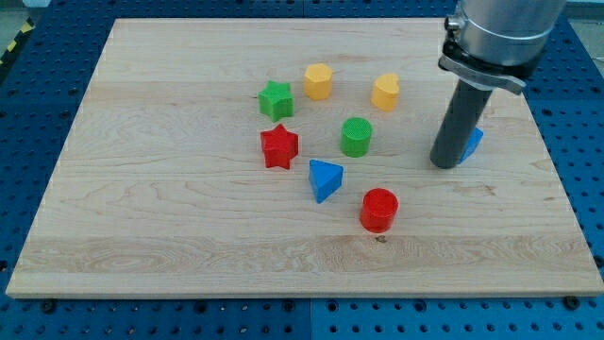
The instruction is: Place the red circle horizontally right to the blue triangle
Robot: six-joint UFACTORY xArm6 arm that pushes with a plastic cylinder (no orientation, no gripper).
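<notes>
The red circle [379,210] stands on the wooden board, below and to the right of the blue triangle [325,178], a short gap apart. My tip [445,164] rests on the board to the right of both, higher than the red circle and well apart from it. A second blue block [473,144] is partly hidden behind the rod, touching or very close to it.
A green cylinder [356,137] stands above the triangle. A red star [279,146] and a green star [276,99] lie at the left. A yellow hexagon [318,82] and a yellow block [385,92] lie near the top. The board's right edge [557,179] is near the rod.
</notes>
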